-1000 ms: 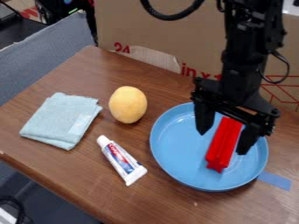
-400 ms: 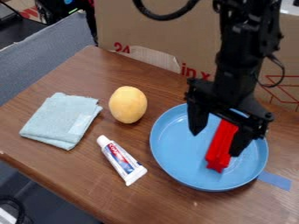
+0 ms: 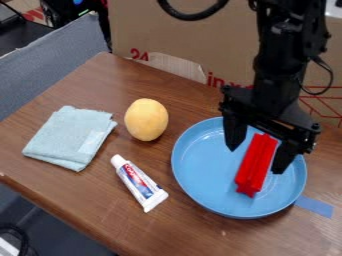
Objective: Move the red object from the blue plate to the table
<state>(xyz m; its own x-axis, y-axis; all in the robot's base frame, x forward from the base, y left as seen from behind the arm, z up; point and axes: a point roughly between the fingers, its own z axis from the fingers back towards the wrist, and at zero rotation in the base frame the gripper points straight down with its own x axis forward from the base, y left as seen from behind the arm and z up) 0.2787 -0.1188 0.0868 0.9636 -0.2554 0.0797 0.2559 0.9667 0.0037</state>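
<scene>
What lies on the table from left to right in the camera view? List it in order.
Folded teal cloth → toothpaste tube → orange ball → blue plate → red block lying in the plate, with the open gripper straddling it.

Single robot arm [image 3: 283, 55], seen from the front: a matt black column of stacked, boxy segments rising out of the top of the view. A black cable loops across the top edge, beside the upper segment. The arm widens at its lower end into a black crossbar carrying the gripper [image 3: 269, 140], which has two straight, flat black fingers [image 3: 231, 131], one at each end of the bar. No markings or labels can be made out on the dark housing.
</scene>
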